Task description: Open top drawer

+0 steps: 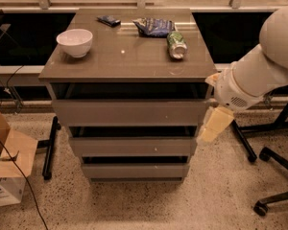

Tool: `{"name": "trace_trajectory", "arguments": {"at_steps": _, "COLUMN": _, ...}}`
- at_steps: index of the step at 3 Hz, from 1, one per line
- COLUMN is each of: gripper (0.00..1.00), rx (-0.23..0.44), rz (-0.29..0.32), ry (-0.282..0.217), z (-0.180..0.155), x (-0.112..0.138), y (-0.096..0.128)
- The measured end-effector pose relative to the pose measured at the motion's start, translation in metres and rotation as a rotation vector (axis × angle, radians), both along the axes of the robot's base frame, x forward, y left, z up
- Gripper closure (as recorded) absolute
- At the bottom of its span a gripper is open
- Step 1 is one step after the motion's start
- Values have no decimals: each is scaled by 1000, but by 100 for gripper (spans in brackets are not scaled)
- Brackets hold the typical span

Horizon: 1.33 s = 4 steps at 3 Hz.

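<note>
The top drawer (pixel 129 112) is the widest of three grey-taupe flat fronts in a cabinet, just under the tabletop (pixel 127 63), with a dark gap above its panel. Two narrower drawers (pixel 132 146) sit below it. My gripper (pixel 214 124), a cream-coloured piece at the end of the large white arm (pixel 259 73), hangs at the right end of the top drawer's front, close to its lower right corner. I cannot tell if it touches the panel.
On the tabletop are a white bowl (pixel 75 42), a green can on its side (pixel 176 45), a blue bag (pixel 153 27) and a small dark item (pixel 108 20). A cardboard box (pixel 7 176) stands at the left. Chair legs (pixel 273 176) are at the right.
</note>
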<state>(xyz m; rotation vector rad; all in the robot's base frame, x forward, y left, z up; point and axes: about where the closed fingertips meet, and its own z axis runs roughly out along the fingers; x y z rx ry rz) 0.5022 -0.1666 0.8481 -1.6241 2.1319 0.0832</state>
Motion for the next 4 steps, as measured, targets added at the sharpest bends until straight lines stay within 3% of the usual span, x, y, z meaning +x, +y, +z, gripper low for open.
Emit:
{"name": "trace_trajectory", "arguments": {"at_steps": 1, "gripper": 0, "rx": 80, "rz": 4, "ry": 23, "z": -29, "x": 25, "y": 8}}
{"name": "trace_trajectory", "arguments": {"at_steps": 2, "gripper": 0, "rx": 90, "rz": 3, "ry": 43, "z": -41, "x": 27, "y": 9}}
{"name": "trace_trajectory", "arguments": {"at_steps": 3, "gripper": 0, "rx": 58, "rz": 6, "ry": 69, "z": -56, "x": 31, "y": 15}}
{"name": "trace_trajectory", "arguments": {"at_steps": 4, "gripper": 0, "rx": 45, "rz": -5, "ry": 80, "z": -84, "x": 49, "y": 26}}
